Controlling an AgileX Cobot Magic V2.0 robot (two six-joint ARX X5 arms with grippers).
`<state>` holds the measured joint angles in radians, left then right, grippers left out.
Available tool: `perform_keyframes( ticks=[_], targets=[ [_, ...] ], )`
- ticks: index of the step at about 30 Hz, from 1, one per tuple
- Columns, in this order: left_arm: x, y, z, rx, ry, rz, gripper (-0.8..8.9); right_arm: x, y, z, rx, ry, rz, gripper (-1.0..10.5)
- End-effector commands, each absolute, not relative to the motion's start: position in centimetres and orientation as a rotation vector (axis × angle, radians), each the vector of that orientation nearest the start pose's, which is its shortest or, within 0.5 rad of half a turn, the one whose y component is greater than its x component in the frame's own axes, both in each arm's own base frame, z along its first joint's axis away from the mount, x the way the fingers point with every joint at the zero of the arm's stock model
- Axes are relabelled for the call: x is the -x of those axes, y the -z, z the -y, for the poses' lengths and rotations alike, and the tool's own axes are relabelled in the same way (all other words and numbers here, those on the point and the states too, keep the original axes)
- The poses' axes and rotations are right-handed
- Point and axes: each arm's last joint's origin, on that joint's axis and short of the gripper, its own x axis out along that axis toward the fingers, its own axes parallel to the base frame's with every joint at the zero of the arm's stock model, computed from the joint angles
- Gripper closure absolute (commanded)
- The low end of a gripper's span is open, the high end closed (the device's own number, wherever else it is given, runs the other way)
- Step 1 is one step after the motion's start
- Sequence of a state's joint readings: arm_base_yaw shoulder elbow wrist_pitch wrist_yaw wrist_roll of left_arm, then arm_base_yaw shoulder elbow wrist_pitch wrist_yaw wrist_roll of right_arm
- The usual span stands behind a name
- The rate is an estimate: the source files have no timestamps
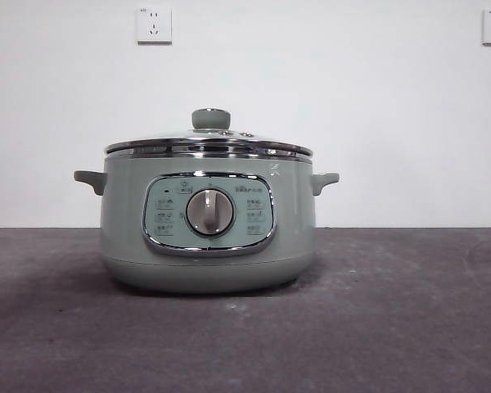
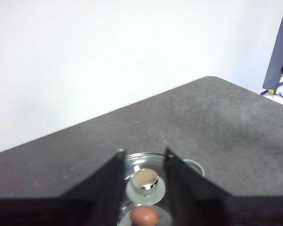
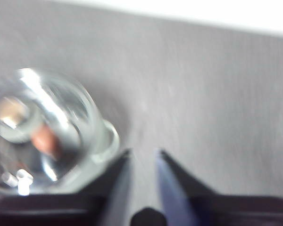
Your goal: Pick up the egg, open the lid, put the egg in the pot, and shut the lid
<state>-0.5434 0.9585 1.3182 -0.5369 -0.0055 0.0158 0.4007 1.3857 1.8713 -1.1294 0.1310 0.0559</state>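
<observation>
**Lid shut on the pot, egg seen under the glass, both grippers clear**

Front view: pot [image 1: 206, 237] at the middle of the dark grey table [image 1: 393, 327], control panel [image 1: 208, 214] and silver dial [image 1: 209, 212] facing the camera, one small handle [image 1: 90, 180] at 9 o'clock and another [image 1: 325, 181] at 3 o'clock. Lid [image 1: 209, 146] seated flat on the rim, chrome edge level, green knob [image 1: 211, 119] upright at 12 o'clock. White wall behind, with two sockets [image 1: 154, 24] high up. No arm visible here.

Left wrist view: left gripper [image 2: 142, 162] above the lid [image 2: 132, 162], jaws spread apart with nothing between them, not touching the glass. Knob [image 2: 145, 183] framed in the gap between the jaws, its cap catching the light. Egg [image 2: 144, 216] just beside the knob, reddish-brown, seen through the glass, so inside the pot. Table surface [image 2: 217, 122] stretching beyond, white wall past its edge.

Right wrist view, blurred: right gripper [image 3: 142, 155] off to one side of the pot, over bare table [image 3: 203, 80], jaws parted by a narrow gap and empty. Lid [image 3: 42, 132] beside the gripper, well clear of the jaws; knob [image 3: 12, 117] and a reddish blur of the egg [image 3: 45, 140] under the glass. One pot handle [image 3: 108, 141] nearest the jaws.
</observation>
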Motion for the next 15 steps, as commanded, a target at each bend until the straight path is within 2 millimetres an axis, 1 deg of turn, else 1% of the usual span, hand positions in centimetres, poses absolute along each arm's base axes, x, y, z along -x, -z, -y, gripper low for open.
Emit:
perform_keyframes(
  ticks=[1, 2, 4, 7, 8, 11, 15],
  targets=[
    [-13.4, -44.7, 7.8, -0.098, 0.469, -0.164, 8.21, -20.2, -47.6, -8.5, 0.109, -0.262, -0.568, 9.6],
    [-12.7, -44.7, 7.3, -0.124, 0.428, -0.166, 8.21, -19.2, -47.6, -8.4, 0.101, -0.275, -0.532, 9.6],
    [-11.7, -44.5, 6.6, -0.142, 0.409, -0.175, 8.21, -17.3, -47.1, -8.1, 0.09, -0.304, -0.471, 9.6],
    [-10.1, -44.0, 5.5, -0.136, 0.363, -0.148, 8.21, -14.7, -44.9, -7.4, 0.076, -0.341, -0.395, 9.6],
    [-9.6, -43.5, 5.1, -0.134, 0.351, -0.141, 8.21, -14.0, -44.0, -7.2, 0.071, -0.348, -0.374, 9.6],
    [-8.7, -42.0, 4.5, -0.129, 0.332, -0.131, 8.21, -12.6, -42.0, -6.5, 0.06, -0.352, -0.335, 9.6],
    [-7.4, -39.2, 3.7, -0.099, 0.306, -0.13, 8.21, -10.9, -39.0, -5.5, 0.046, -0.324, -0.293, 9.6]
  ],
)
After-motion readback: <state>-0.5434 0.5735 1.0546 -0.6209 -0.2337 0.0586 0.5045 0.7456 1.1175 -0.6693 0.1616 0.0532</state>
